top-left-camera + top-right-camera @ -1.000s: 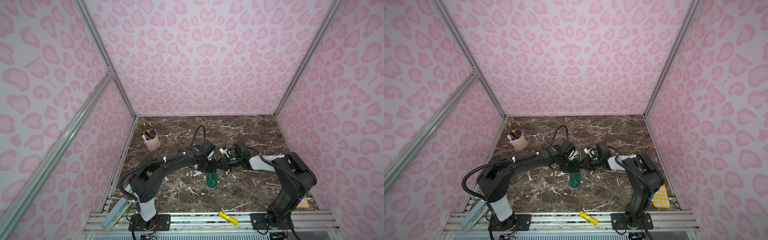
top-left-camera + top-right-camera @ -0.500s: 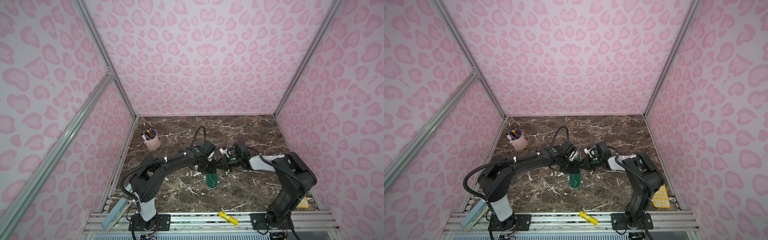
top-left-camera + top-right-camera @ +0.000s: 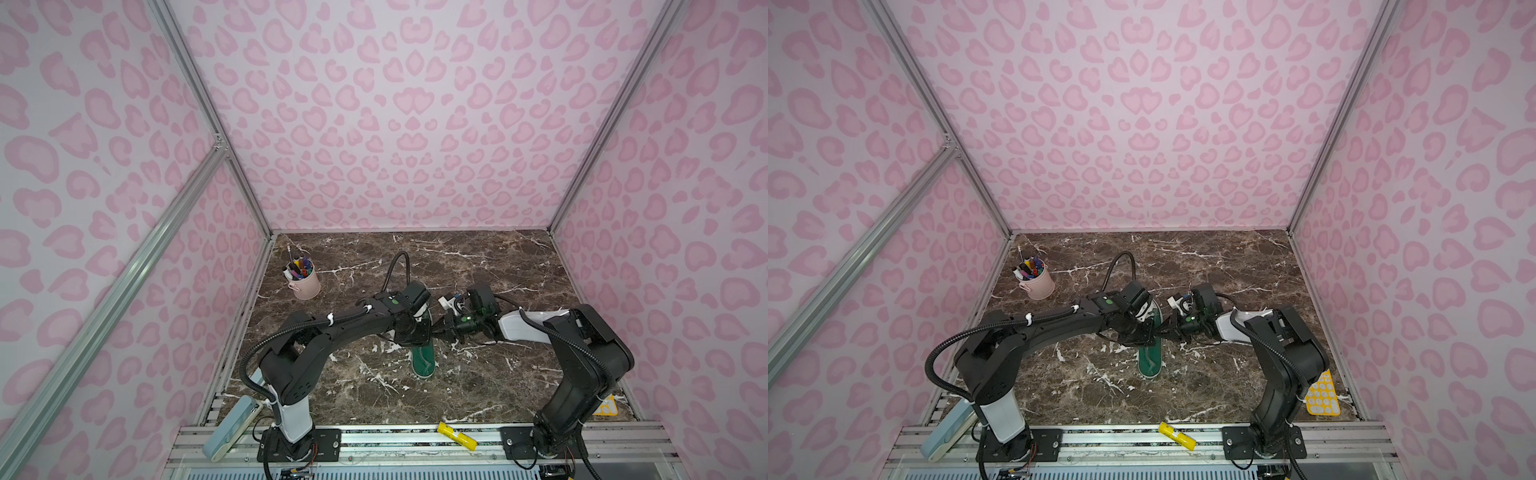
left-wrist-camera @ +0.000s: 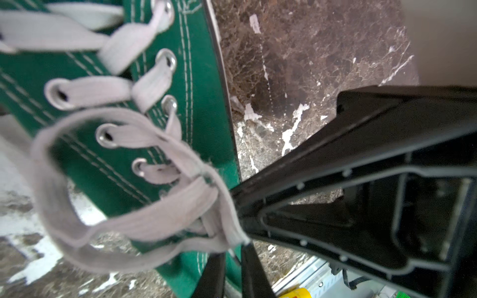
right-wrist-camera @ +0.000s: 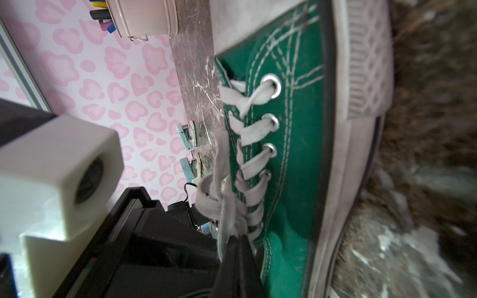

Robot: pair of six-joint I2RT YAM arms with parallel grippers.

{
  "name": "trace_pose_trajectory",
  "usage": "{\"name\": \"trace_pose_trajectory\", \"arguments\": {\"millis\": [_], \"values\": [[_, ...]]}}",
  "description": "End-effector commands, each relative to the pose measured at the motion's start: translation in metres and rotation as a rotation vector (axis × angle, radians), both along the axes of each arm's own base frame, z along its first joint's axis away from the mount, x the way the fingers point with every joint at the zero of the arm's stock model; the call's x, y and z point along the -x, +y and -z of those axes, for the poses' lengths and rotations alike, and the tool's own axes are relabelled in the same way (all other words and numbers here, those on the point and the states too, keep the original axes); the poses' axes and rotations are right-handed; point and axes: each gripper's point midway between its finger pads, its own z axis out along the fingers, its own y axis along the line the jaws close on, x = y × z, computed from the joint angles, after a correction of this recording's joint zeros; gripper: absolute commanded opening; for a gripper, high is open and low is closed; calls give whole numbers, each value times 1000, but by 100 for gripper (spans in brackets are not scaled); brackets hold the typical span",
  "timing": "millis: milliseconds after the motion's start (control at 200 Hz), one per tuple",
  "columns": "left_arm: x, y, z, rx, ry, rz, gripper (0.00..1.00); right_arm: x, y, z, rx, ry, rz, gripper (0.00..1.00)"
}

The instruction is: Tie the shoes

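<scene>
One green shoe (image 3: 424, 363) (image 3: 1150, 361) lies mid-table with its white toe pointing away, and both arms meet over its laced part. In the left wrist view the off-white laces (image 4: 144, 224) form a loop above the canvas (image 4: 201, 90). My right gripper (image 4: 240, 219) (image 5: 238, 247) is shut on the bunched lace (image 5: 222, 201) where the loop closes. My left gripper (image 4: 233, 254) has its tips right under that bunch. Its fingers (image 4: 211, 276) stand a narrow gap apart, with green canvas showing between them. In both top views the left gripper (image 3: 415, 334) covers the laces and the right gripper (image 3: 442, 328) is beside it.
A pink cup of pens (image 3: 305, 282) stands at the back left. A yellow object (image 3: 457, 434) lies on the front rail, and a yellow pad (image 3: 1323, 395) sits at the front right. A pale blue device (image 3: 232, 428) leans at the front left. Patterned walls enclose three sides.
The left gripper's jaws have drawn closer together. Both arms and the shoe stay where they were.
</scene>
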Motion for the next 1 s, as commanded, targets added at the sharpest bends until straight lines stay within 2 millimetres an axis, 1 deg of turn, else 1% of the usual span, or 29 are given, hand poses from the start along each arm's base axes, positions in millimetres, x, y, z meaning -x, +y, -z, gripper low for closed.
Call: {"name": "trace_pose_trajectory", "arguments": {"millis": [0, 235, 375, 580, 895, 995], "values": [[-5, 2, -3, -2, -29, -14, 14, 1, 1, -2, -11, -6, -9, 0], [-6, 6, -5, -7, -33, -24, 8, 1, 0, -2, -8, -6, -8, 0], [-3, 7, -7, -4, -25, -19, 5, 1, -1, -1, -6, -5, -5, 0], [7, 11, -9, -16, 21, -1, 4, 0, -1, -1, -5, -5, -3, 0], [30, 26, -9, -37, 96, 13, 4, -1, -1, -1, -4, -7, -1, 0], [40, 30, -7, -43, 133, 21, 4, -2, -1, -1, -6, -8, -1, 0]]}}
